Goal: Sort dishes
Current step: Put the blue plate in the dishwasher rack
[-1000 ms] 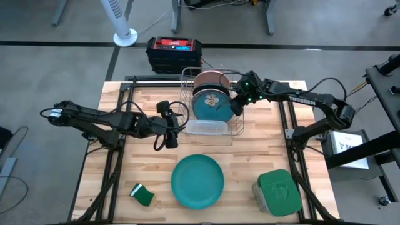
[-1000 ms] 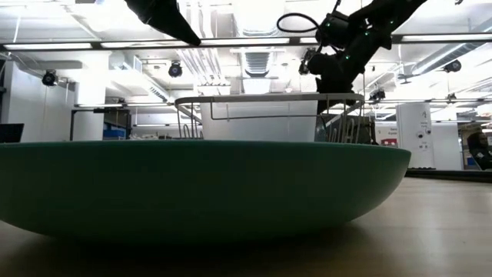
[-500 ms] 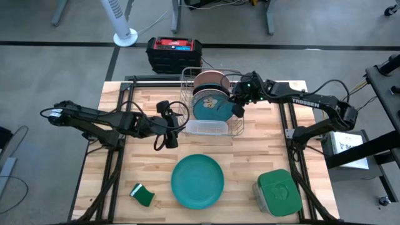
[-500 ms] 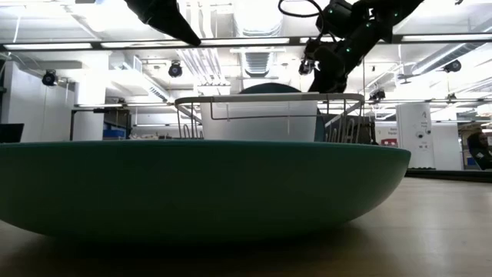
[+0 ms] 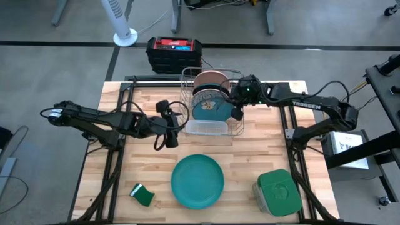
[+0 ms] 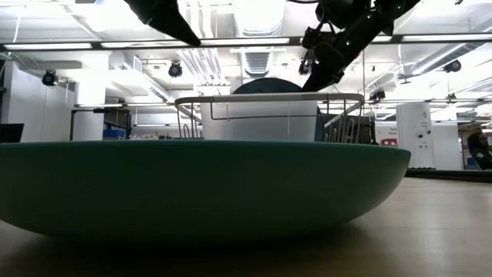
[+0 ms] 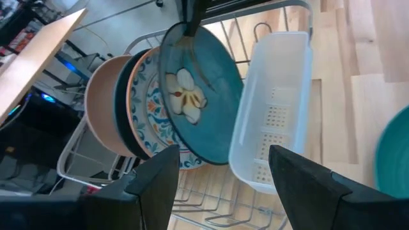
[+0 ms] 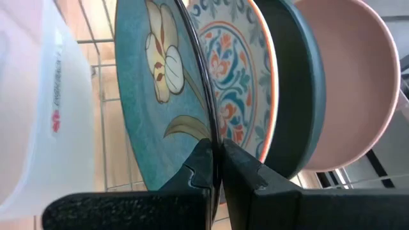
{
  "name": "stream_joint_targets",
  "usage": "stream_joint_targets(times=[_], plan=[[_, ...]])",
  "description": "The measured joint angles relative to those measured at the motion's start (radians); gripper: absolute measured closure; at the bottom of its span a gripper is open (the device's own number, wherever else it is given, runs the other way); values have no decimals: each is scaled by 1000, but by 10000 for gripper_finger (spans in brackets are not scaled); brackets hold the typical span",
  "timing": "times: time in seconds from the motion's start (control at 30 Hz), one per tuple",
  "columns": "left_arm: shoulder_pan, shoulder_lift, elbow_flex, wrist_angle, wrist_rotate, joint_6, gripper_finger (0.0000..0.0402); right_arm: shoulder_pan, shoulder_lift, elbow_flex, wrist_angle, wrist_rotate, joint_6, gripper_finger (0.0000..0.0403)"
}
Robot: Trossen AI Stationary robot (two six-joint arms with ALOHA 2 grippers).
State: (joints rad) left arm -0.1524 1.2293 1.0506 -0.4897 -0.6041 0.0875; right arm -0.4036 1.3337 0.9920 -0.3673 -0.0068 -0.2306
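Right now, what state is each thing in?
Flower plate: upright, rim gripped.
Ornate plate: upright in rack.
Dark teal plate: upright in rack.
Pink plate: upright in rack.
Green plate: lying flat.
Container: lid on.
Right end effector: shut on flower plate.
Left end effector: open, empty.

a wire dish rack is seen past the left gripper, whose two dark fingers are spread wide with nothing between them. four plates are stood on edge in the rack: a salmon-pink plate at the far end, then a dark teal plate, then a white plate with blue-red ornament, then a blue plate with a pale flower. the blue plate's rim is pinched by the right gripper. a white perforated bin is set just beside it, and a bit of a bright teal-green plate is caught at the frame's edge on the wooden table.
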Motion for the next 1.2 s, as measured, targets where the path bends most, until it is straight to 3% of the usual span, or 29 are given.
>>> stream_joint_targets(times=[0.2,0.87,1.2], plan=[[0,0,0,-1,0,0,171,35,-9,0,0,41,4,395],[0,0,0,-8,0,0,171,106,-22,1,-11,39,76,395],[0,0,0,-15,0,0,171,117,-23,1,21,111,74,395]])
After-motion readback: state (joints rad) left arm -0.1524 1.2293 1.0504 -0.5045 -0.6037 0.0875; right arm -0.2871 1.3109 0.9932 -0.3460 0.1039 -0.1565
